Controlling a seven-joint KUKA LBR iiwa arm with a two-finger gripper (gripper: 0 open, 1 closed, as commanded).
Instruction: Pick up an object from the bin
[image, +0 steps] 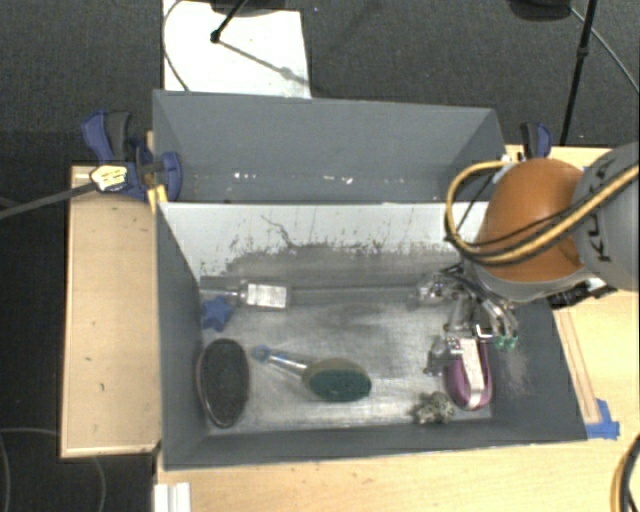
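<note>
Gripper (470, 342) at the frame's lower right, poised over a purple oblong thing (469, 382) lying just below it by the bin's (300, 450) near wall, long axis running up-down the frame. Whether the grip is released or clenched cannot be told.

Robotics lab test station.
A grey sheet-metal bin (300, 150) stands under an orange-capped robot arm (530, 215) looped with black and yellow cables (449, 215), dark carpet (60, 60) around.
</note>
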